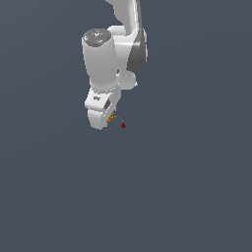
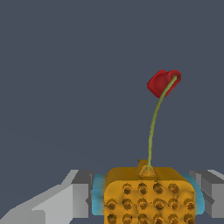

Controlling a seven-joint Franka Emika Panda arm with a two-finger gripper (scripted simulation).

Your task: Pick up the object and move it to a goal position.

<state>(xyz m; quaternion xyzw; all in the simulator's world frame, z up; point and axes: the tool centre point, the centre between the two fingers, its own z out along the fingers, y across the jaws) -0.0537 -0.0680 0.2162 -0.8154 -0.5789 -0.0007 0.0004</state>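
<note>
The object (image 2: 148, 194) is an orange-yellow studded lump with cyan edges, with a thin green stem ending in a red bud (image 2: 163, 82). In the wrist view it sits between my two grey fingers (image 2: 81, 194), which press on its cyan sides. In the exterior view the white gripper (image 1: 109, 117) hangs from the arm, and the object (image 1: 110, 116) shows as a small orange speck at its tip, with the red bud (image 1: 123, 125) just to the exterior view's right. The gripper is shut on the object.
A plain dark grey-blue surface (image 1: 172, 197) fills both views. The white arm (image 1: 110, 54) comes down from the top of the exterior view. Nothing else shows.
</note>
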